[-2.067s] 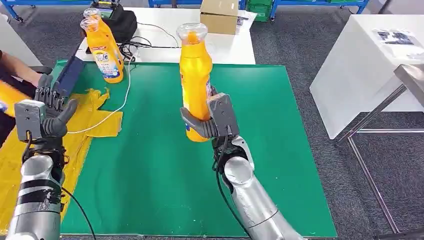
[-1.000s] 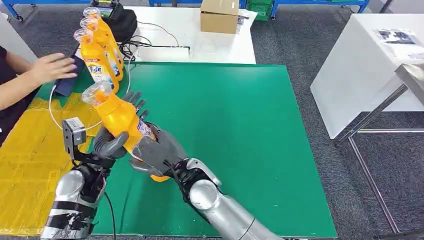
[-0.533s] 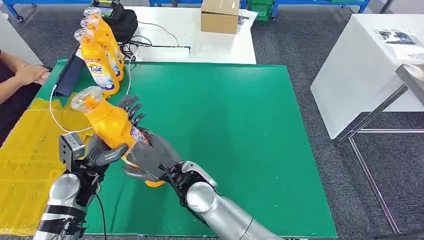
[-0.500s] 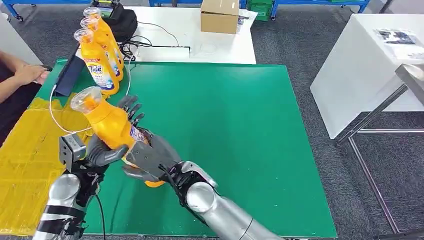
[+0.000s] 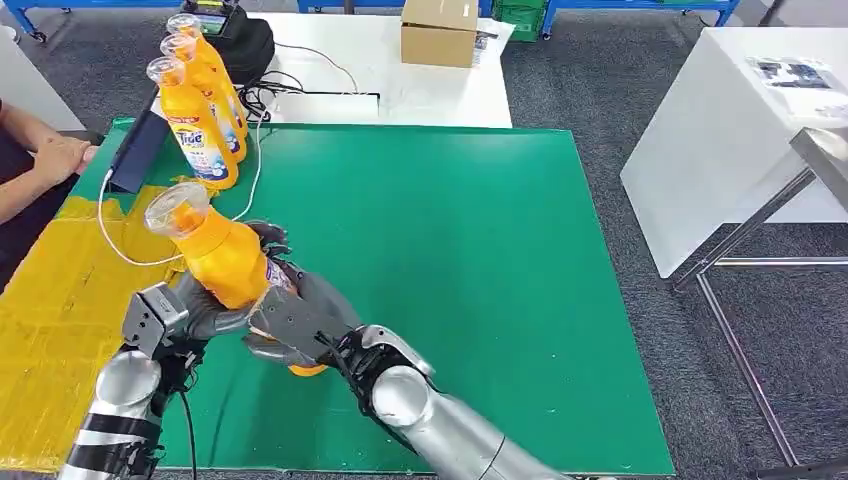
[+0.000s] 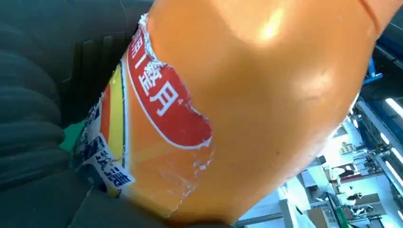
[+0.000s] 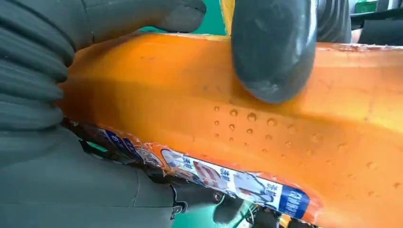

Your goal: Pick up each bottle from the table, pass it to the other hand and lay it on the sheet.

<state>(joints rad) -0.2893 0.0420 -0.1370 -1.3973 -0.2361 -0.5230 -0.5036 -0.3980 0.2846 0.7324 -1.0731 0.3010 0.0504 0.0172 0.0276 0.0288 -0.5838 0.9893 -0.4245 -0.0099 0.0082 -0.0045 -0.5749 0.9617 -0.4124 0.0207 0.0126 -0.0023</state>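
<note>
An orange bottle [image 5: 222, 258] with a clear cap is tilted above the left part of the green mat [image 5: 470, 250], cap toward the back left. My left hand [image 5: 195, 312] grips its middle, fingers curled around the far side. My right hand [image 5: 300, 318] holds its lower end from the right. The left wrist view has the bottle [image 6: 247, 95] with its torn red label close up. In the right wrist view the bottle [image 7: 309, 147] lies under a dark finger of the other hand. The yellow sheet [image 5: 50, 300] lies on the left.
Three more orange bottles [image 5: 200, 130] stand at the mat's back left corner beside a dark flat object [image 5: 135, 155] and a white cable [image 5: 110, 235]. A person's hand [image 5: 60, 160] rests at the far left. A cardboard box [image 5: 438, 30] sits on the white table behind.
My right hand carried the bottle from mid-mat to my left hand, whose fingers have closed around it. The person set another bottle at the back left and drew the hand back.
</note>
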